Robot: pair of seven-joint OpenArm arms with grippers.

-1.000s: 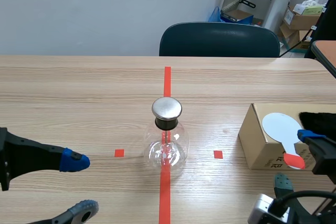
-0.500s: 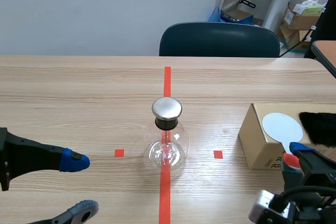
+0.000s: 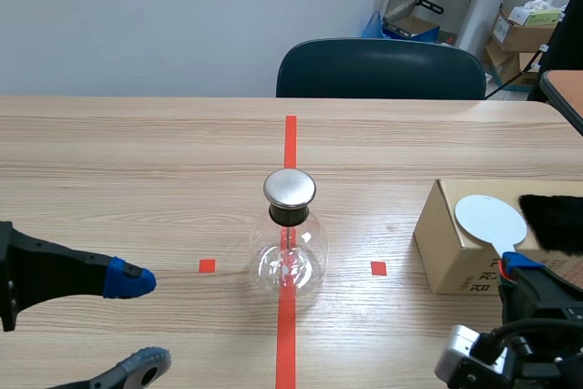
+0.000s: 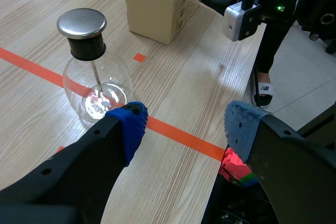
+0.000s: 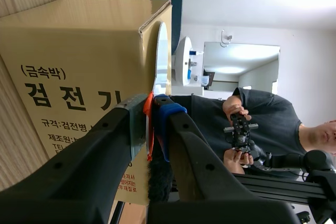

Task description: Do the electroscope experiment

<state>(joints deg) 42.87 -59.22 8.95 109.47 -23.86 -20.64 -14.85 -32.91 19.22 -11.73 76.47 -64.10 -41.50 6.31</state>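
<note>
The right hand [image 5: 150, 109] grasps the handle of the disc [image 3: 490, 218] on the box [image 3: 446, 248], at 3 o'clock from the electroscope [image 3: 290, 243]. The left hand [image 4: 186, 127] is released, at 8 o'clock. Pickup step, I think; next it calls for a level lift.

korean print "(금속박)" and large "검전" on the side of the cardboard box [image 5: 79, 40]

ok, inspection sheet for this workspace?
Surface: wooden table, orange-red tape marks.
Job's things: glass electroscope flask, metal cap on, on the centre line; white disc paddle and black fur on the cardboard box.
Clutter: nothing seen.
Grippers: left gripper open, clear of the flask; right gripper shut on the paddle's orange handle.
Cables: black cable by the right gripper.
Surroundings: dark chair behind the table; a person in the right wrist view.
</note>
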